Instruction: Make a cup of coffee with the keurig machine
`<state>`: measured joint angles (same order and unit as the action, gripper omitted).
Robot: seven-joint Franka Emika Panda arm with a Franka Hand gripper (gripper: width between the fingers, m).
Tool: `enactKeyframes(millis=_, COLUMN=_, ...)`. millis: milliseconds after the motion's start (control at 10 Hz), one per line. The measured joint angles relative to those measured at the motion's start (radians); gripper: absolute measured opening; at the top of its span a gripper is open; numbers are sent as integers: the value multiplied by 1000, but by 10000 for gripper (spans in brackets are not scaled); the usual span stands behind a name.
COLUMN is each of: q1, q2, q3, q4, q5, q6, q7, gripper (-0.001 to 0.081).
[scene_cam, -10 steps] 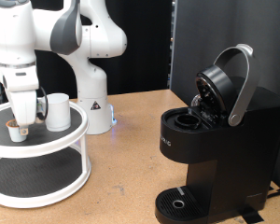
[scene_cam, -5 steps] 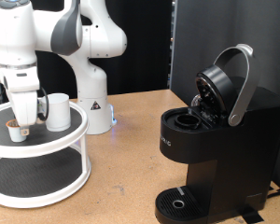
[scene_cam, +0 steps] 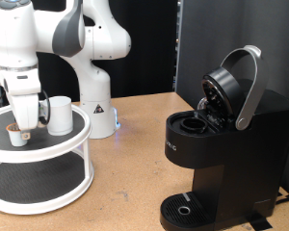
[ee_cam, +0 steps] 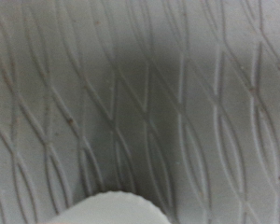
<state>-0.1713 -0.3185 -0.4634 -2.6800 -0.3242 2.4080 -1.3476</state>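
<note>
The white cup (scene_cam: 60,114) stands upright on the top shelf of a white two-tier round stand (scene_cam: 48,154) at the exterior view's left. A small white pod (scene_cam: 17,138) with dark contents sits on the same shelf, left of the cup. My gripper (scene_cam: 23,125) is lowered right over the pod, close beside the cup; its fingertips are hard to make out. The black keurig machine (scene_cam: 222,144) stands at the right with its lid (scene_cam: 231,87) raised and the pod chamber (scene_cam: 195,123) open. The wrist view shows only the mesh shelf (ee_cam: 140,93) up close and a white rounded edge (ee_cam: 107,210).
The white arm base (scene_cam: 96,106) stands behind the stand. A black panel (scene_cam: 231,29) rises behind the machine. The wooden tabletop (scene_cam: 125,183) lies between the stand and the machine. The machine's round drip tray (scene_cam: 188,210) is at the bottom.
</note>
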Motion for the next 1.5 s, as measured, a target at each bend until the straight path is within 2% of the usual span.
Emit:
enactKeyframes(millis=400, q1=0, q2=-42, q3=0, q4=34, q5=0, q6=-137, q7=-78, gripper=779)
enactKeyframes(millis=500, q1=-4, q2=-57, q3=0, q4=31, q5=-4, q6=-105, q7=-73, gripper=607)
enactKeyframes(millis=600, q1=-16, q2=-70, q3=3, q4=23, q5=-30, q6=-40, q7=-50, gripper=607)
enactKeyframes(millis=700, q1=-23, q2=-79, q3=3, q4=19, q5=-37, q6=-3, q7=-34, gripper=406)
enactKeyframes(millis=800, q1=-24, q2=-87, q3=4, q4=21, q5=-38, q6=1, q7=-30, gripper=269)
enactKeyframes(millis=900, q1=-24, q2=-91, q3=5, q4=24, q5=-38, q6=0, q7=-30, gripper=269)
enactKeyframes(millis=1000, q1=-24, q2=-94, q3=5, q4=27, q5=-38, q6=-6, q7=-30, gripper=90)
enactKeyframes(millis=1100, q1=-24, q2=-97, q3=6, q4=30, q5=-38, q6=-11, q7=-30, gripper=29)
enactKeyframes(millis=1300, q1=-24, q2=-105, q3=6, q4=32, q5=-37, q6=-20, q7=-32, gripper=6)
enactKeyframes(millis=1500, q1=-16, q2=-118, q3=6, q4=53, q5=-16, q6=-93, q7=-59, gripper=2)
